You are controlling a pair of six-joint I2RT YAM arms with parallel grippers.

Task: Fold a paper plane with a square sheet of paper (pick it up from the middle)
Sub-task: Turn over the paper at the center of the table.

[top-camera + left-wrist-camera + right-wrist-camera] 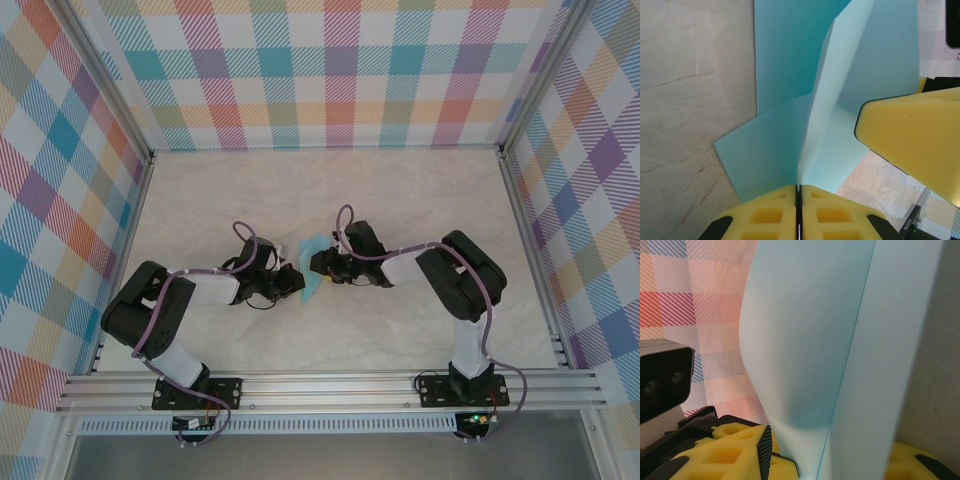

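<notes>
one square sheet of paper [785, 75], left tool [798, 197] clenched on it, right tool [832, 460] parted around it

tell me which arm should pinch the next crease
Right, probably. The left tool is shut on the paper, anchoring it, while the right tool straddles it with open jaws, free to pinch.

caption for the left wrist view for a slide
Left end effector shut on the raised centre crease of the partly folded light-blue paper
</notes>
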